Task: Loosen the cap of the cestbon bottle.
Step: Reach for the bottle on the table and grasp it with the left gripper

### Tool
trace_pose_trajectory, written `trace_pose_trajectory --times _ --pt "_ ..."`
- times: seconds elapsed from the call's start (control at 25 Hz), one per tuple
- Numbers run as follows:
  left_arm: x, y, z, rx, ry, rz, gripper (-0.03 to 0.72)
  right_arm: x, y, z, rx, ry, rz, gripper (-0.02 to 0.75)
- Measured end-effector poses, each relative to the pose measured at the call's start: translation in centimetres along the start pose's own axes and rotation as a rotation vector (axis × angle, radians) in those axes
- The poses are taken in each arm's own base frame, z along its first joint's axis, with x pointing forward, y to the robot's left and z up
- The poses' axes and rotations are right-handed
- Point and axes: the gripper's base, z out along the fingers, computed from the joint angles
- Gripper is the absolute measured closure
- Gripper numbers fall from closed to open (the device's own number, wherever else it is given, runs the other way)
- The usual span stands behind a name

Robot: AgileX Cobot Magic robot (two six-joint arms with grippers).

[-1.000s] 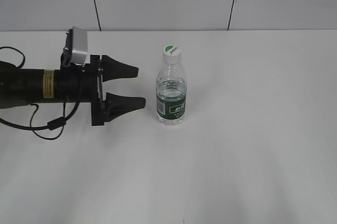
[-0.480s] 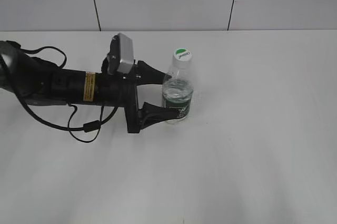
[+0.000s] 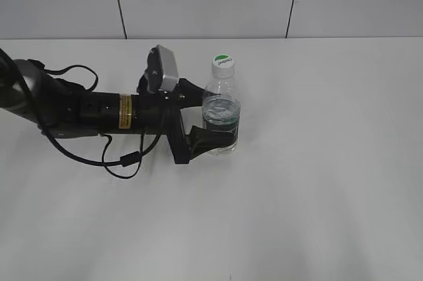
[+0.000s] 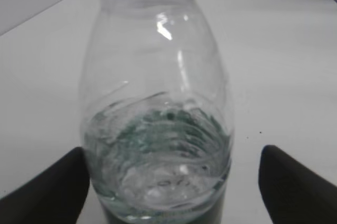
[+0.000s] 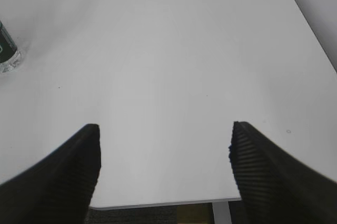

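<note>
Straddling the cestbon bottle (image 3: 220, 119), the left claw (image 3: 213, 117) has advanced until the label band stands between its parted jaws, not yet clamped. The cap (image 3: 223, 63) sits above that claw, untouched. The right claw (image 5: 163, 166) hangs spread over bare surface (image 5: 174, 50), the bottle far off.

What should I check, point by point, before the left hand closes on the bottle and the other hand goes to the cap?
1. Cestbon bottle upright on the table: ok.
2. Bottle between the fingers of the left hand: ok; the left wrist view shows one finger on each side.
3. Left hand already gripping the bottle: not ok; a gap shows on the right side.
4. Cap free to reach from above: ok.
5. Right hand open: ok.
6. Right hand near the cap: not ok; it sees only the bottle's base, far off.
</note>
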Motion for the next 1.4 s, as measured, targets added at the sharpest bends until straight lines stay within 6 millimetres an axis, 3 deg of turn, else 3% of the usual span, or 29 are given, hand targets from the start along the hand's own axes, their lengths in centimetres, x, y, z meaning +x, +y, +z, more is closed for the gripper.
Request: trace_pose_trajectory --times 0.76,0.96,1.16,1.4 --pt "0.0 -0.4 1.9 -0.095 0.043 -0.065 0.109 0.0 0.0 0.0 0.000 0.000 0.000 0.157" --pt "0.2 -0.4 1.9 -0.100 0.053 -0.067 0.165 0.0 0.0 0.0 0.000 0.000 0.000 0.157" --pt "0.2 -0.4 1.9 -0.098 0.054 -0.066 0.280 0.0 0.0 0.0 0.000 0.000 0.000 0.157" --pt "0.2 -0.4 1.9 -0.094 0.055 -0.063 0.279 0.0 0.0 0.0 0.000 -0.003 0.000 0.157"
